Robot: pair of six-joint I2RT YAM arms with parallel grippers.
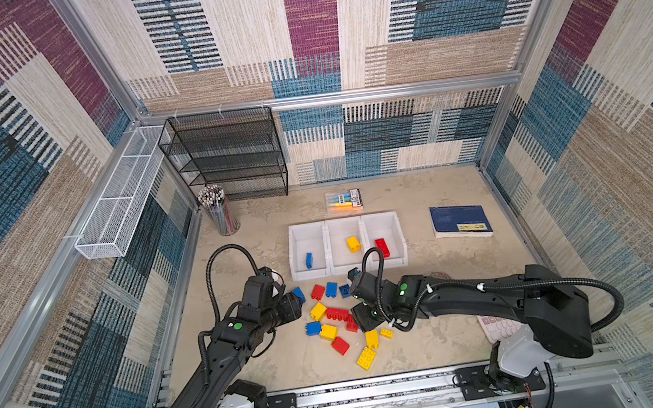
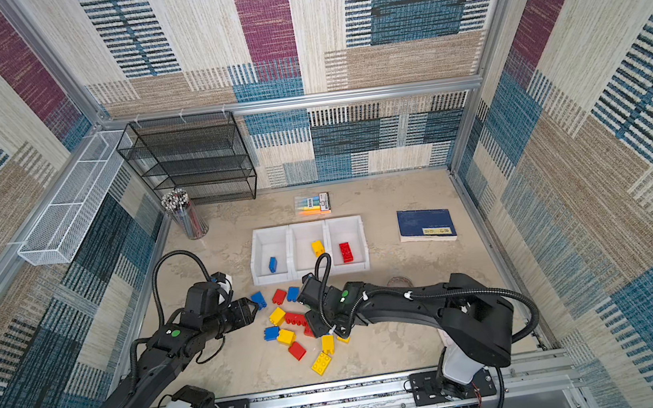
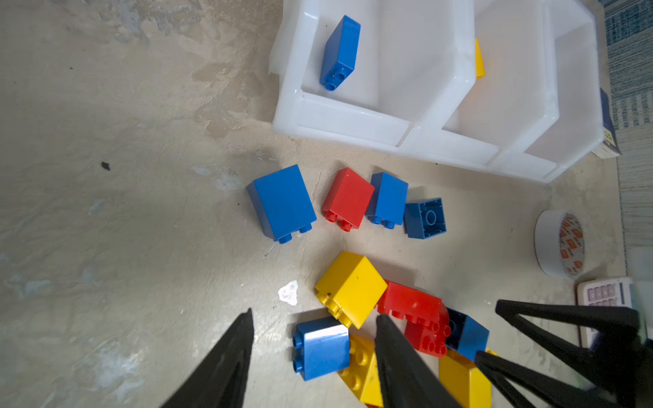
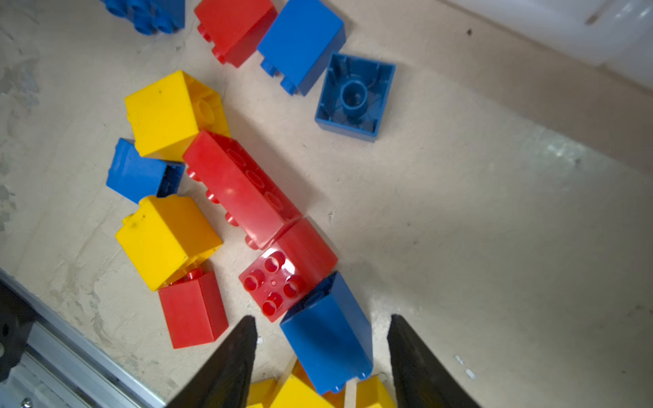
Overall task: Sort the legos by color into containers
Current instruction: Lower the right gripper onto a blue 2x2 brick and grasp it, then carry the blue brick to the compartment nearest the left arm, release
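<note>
One blue brick [image 4: 328, 335] decides the next move. It lies on its side between the fingers of the right tool [image 4: 323, 318], with its long axis running nearly along them, a little skewed, so the jaws would shut across its narrow width. They stand apart, a sliver of desk [image 4: 459, 212] shows on either side of the brick, and nothing is grasped. A red brick [image 4: 279, 282], studs up, sits against the blue one's far end and, I judge, could be nudged if the lift is not straight.

The loose legos [image 1: 336, 313] lie clustered mid-desk, between the row of containers [image 1: 349, 270] and the desk edge where the arms are mounted. Each bin holds one brick: blue [image 1: 308, 260] in the end bin on the left arm's side, yellow [image 1: 353, 244] in the middle, red [image 1: 382, 247] at the other end. The blue bin therefore lies across the row from the right arm, and the left arm is nearer to it.

The left tool [image 3: 315, 313] is also released and empty, and another blue brick [image 3: 321, 348] shows between its fingers. Whether it is down at that brick's level I cannot tell.
</note>
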